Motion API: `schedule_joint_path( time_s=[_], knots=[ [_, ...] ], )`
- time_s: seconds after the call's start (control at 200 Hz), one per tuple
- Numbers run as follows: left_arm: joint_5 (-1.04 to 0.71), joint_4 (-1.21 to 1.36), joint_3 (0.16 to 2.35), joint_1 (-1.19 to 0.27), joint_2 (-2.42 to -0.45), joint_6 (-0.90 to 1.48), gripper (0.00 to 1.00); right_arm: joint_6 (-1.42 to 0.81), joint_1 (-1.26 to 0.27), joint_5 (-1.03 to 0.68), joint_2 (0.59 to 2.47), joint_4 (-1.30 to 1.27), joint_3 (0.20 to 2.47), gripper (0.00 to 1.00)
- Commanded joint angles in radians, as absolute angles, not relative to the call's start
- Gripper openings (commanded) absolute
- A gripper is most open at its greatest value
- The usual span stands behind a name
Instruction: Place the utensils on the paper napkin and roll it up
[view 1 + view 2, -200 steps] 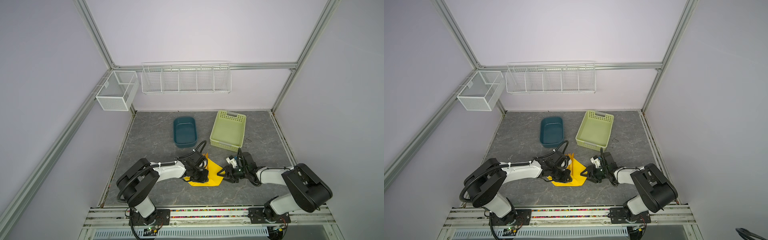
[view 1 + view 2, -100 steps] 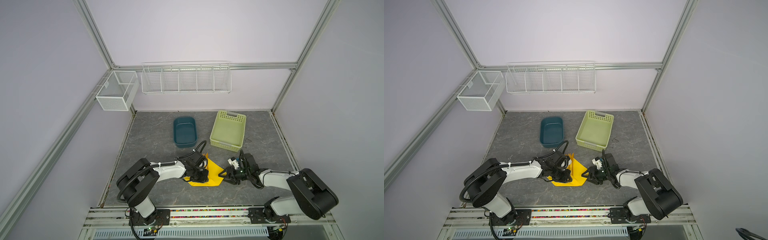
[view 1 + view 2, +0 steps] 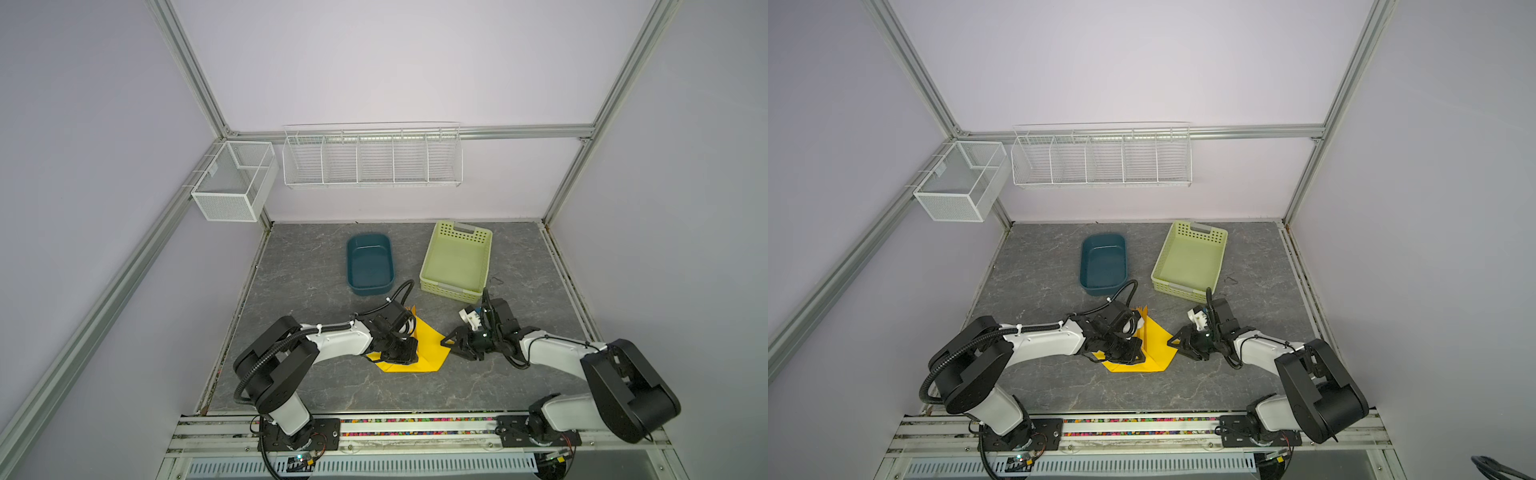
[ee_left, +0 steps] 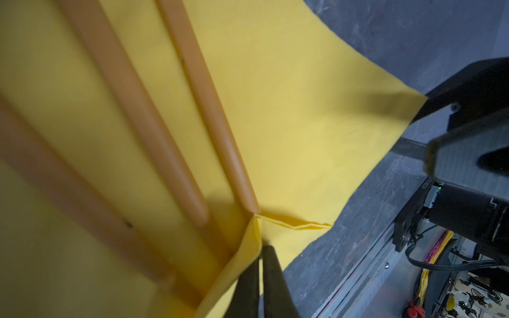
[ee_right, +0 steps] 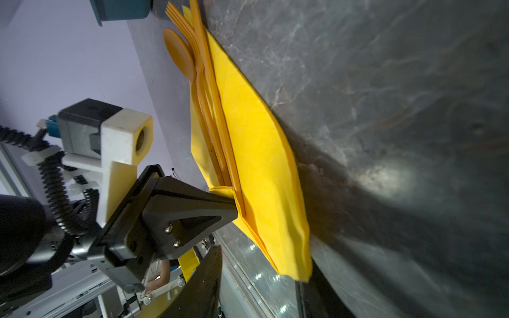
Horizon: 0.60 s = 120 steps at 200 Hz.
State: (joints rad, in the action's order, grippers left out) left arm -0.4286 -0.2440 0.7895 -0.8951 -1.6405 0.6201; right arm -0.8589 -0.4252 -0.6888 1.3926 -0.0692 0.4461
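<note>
Napkin (image 3: 428,337) corner should sit at one fingertip of the right gripper (image 3: 449,347), jaws apart; left gripper (image 4: 261,254), clamped on the fold, steadies utensils (image 5: 209,110).

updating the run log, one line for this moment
utensils lying on paper napkin | left gripper shut on its folded flap | right gripper open at its corner

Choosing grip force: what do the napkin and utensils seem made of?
The napkin looks like thin matte paper: it keeps sharp fold creases. The utensils look like moulded orange plastic, smooth with a soft sheen along the handles.
</note>
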Motion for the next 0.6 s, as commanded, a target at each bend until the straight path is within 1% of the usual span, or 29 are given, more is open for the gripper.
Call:
schedule_joint_path(
  time_s=[0.0,0.195,0.345,0.46,0.595],
  knots=[
    [-0.453,-0.239,0.815,-0.896,-1.655,0.62,0.08,-0.802,-0.42,-0.652,1.412,0.0,0.478,0.4],
    [-0.458,-0.249,0.817,-0.896,-1.657,0.617,0.08,-0.769,-0.42,-0.612,1.421,0.043,0.492,0.32],
    [-0.493,-0.231,0.832,-0.909,-1.663,0.618,0.08,-0.763,-0.422,-0.617,1.427,0.045,0.503,0.19],
    [-0.48,-0.25,0.86,-0.931,-1.677,0.619,0.07,-0.761,-0.426,-0.616,1.419,0.053,0.504,0.11],
    [-0.466,-0.253,0.873,-0.937,-1.692,0.63,0.04,-0.764,-0.429,-0.611,1.414,0.055,0.5,0.09]
  ],
)
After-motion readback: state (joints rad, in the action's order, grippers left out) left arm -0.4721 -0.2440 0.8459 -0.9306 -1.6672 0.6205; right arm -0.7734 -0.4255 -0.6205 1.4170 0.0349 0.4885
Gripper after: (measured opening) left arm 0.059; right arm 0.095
